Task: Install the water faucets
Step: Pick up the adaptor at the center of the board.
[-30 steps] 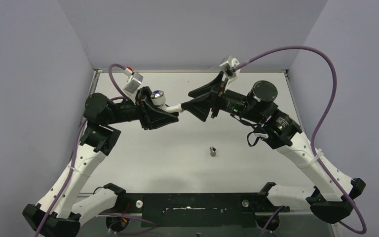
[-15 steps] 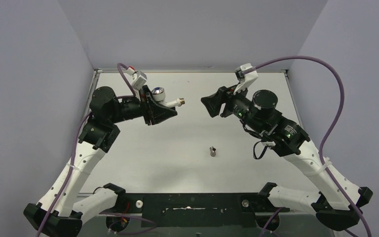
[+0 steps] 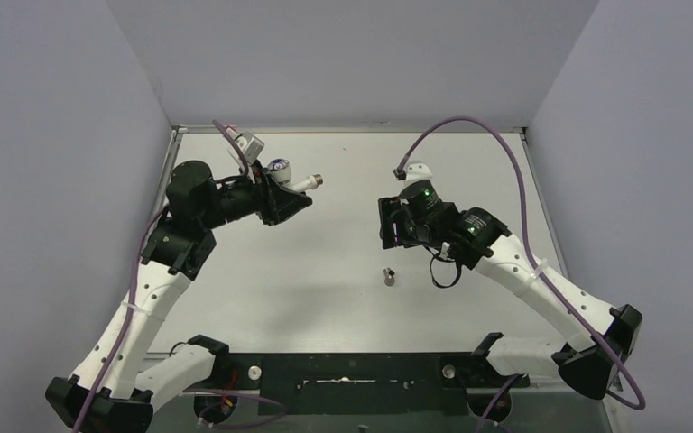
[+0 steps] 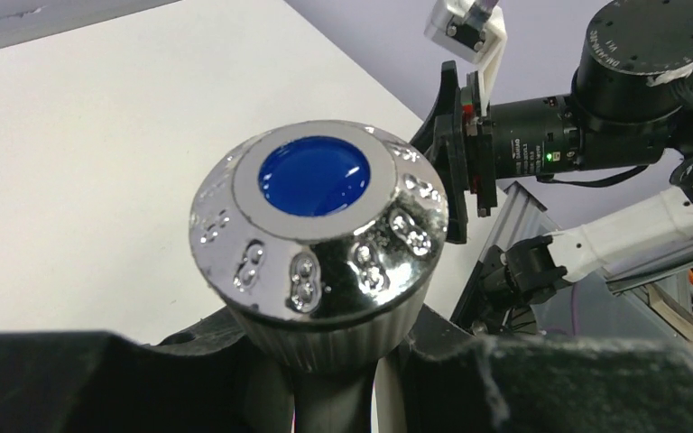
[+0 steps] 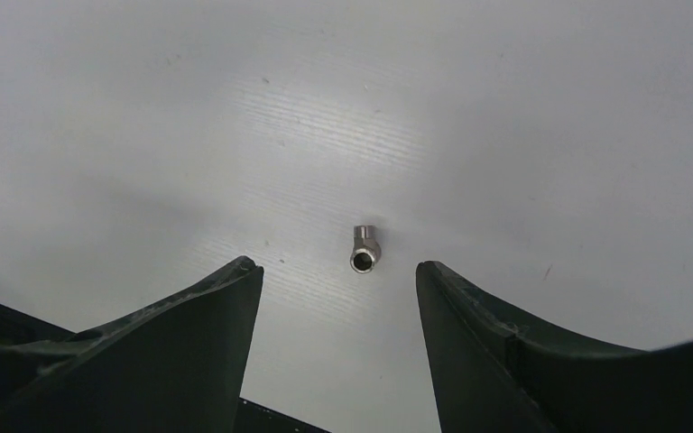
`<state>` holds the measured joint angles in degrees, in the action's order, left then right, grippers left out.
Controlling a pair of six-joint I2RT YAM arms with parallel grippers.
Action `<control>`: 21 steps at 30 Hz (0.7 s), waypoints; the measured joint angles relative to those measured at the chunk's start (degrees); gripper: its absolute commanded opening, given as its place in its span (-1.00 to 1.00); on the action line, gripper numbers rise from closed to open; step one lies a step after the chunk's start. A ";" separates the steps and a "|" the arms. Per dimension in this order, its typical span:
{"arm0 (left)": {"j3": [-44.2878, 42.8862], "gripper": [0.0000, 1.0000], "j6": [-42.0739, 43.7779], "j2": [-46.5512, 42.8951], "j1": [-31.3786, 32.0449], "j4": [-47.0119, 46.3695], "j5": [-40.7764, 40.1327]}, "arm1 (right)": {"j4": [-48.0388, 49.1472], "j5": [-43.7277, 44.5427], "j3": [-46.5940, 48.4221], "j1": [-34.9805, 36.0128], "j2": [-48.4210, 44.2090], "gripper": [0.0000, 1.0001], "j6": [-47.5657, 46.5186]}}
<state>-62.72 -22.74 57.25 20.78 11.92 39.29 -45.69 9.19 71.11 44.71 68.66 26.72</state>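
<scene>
A robotics lab test cell is shown. A plain white counter (image 3: 262, 271) is boxed in on three sides by bare pale grey panels (image 3: 54, 135). Two white-and-black robot arms (image 3: 158, 289) are bolted to a black base rail (image 3: 352, 374) at the near edge, purple cables (image 3: 465, 120) are looped from the wrists, and aluminium framing (image 4: 516, 212) is seen beside the counter in the left wrist view.

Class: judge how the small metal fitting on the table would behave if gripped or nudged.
The fitting looks like metal, so it is probably rigid and dense for its size. Its smooth, rounded sides may slip in the open right gripper. Being small with a narrow footprint, it could tip or roll if nudged.
</scene>
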 measured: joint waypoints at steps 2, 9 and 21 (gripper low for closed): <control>0.92 -1.00 0.42 -0.70 -0.07 1.03 -1.33 | -1.38 -0.31 -0.90 0.00 1.49 0.28 0.63; 1.57 -1.00 0.90 -1.16 -0.17 2.49 -3.15 | -3.37 -2.97 -5.51 -0.09 8.83 0.26 0.87; 1.62 -1.00 0.98 -1.18 -0.17 3.39 -3.28 | 0.76 -11.67 -9.94 -2.32 16.81 0.08 -6.23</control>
<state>-61.10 -21.76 56.07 20.60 15.31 36.01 -44.93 -2.48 61.17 42.39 85.47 20.49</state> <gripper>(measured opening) 0.267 0.561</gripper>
